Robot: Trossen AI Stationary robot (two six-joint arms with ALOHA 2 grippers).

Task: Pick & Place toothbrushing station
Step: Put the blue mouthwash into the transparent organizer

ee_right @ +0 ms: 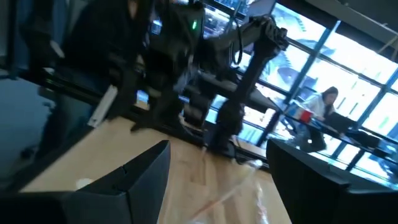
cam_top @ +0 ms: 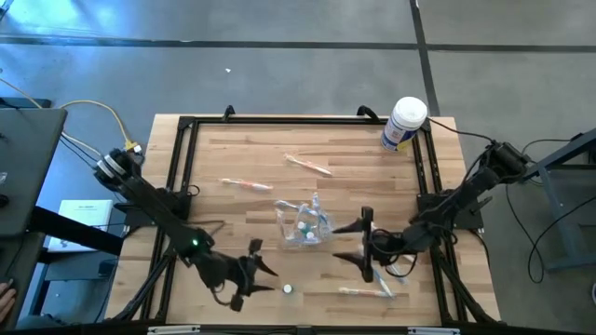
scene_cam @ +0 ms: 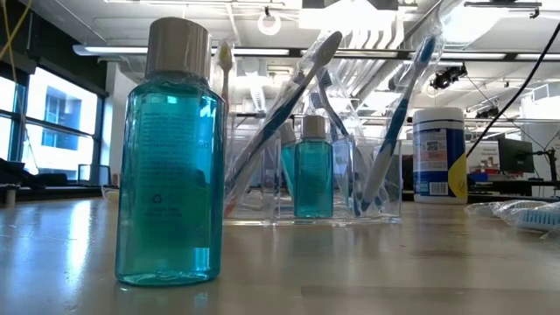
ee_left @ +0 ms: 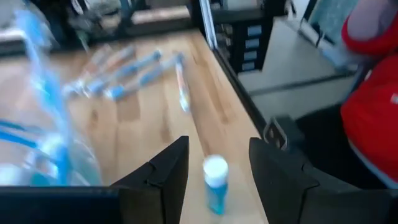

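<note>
- The left hand [cam_top: 253, 272] hangs high near the front edge of the table [cam_top: 251, 158], with its fingers apart and nothing between them; a small blue bottle [cam_top: 289, 289] stands just beside it.
- The right hand [cam_top: 363, 244] is spread wide and empty, just beside the toothbrushing station [cam_top: 304, 226] at the table's middle.
- The writing on the white tub [scene_cam: 438, 156] cannot be read.
- Only the low view shows toothbrushes [scene_cam: 398, 114] leaning in the station.

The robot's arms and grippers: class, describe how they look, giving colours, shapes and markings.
Both arms are dark, slim and jointed. The left arm has a silvery ringed joint near its base and a small green light farther along. The left gripper and right gripper each end in two dark, wedge-shaped fingers.
</note>
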